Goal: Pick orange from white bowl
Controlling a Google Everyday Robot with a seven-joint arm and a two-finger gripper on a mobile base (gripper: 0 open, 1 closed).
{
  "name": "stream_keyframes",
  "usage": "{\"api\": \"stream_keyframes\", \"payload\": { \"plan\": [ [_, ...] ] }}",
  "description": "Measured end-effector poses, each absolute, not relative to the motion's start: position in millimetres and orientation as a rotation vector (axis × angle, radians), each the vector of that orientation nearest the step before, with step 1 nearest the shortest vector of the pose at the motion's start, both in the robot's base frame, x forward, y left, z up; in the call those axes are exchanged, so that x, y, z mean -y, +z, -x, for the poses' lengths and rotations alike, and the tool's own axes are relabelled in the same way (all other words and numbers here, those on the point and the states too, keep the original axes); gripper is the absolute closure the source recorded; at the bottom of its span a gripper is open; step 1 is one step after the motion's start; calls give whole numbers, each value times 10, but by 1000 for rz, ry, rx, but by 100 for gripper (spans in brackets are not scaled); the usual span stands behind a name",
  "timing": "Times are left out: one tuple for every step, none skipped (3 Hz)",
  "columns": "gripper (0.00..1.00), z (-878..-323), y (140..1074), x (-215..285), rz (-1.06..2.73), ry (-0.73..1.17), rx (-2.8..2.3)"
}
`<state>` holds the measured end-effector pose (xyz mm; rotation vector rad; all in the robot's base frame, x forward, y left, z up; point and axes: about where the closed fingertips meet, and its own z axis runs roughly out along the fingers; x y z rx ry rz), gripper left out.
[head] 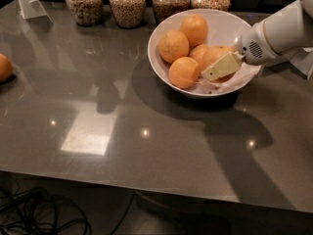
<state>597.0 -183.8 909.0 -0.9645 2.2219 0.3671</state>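
Observation:
The white bowl (226,24) stands on the dark table at the back right and holds several oranges. One orange (184,72) lies at the front, one (173,46) at the left and one (194,29) at the back. My gripper (214,68) reaches into the bowl from the right, low over its right side. It is against the rightmost orange (214,56), which it partly covers. The white arm (279,33) comes in from the upper right.
Several glass jars of grain (128,5) stand in a row behind the bowl. Another orange (4,67) lies alone at the table's left edge. A white stand (29,3) is at the back left. Cables lie on the floor below the front edge.

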Motion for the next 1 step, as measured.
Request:
{"api": "stream_keyframes", "payload": {
  "plan": [
    [100,-5728,9474,1879,966,467,-2172]
  ]
}}
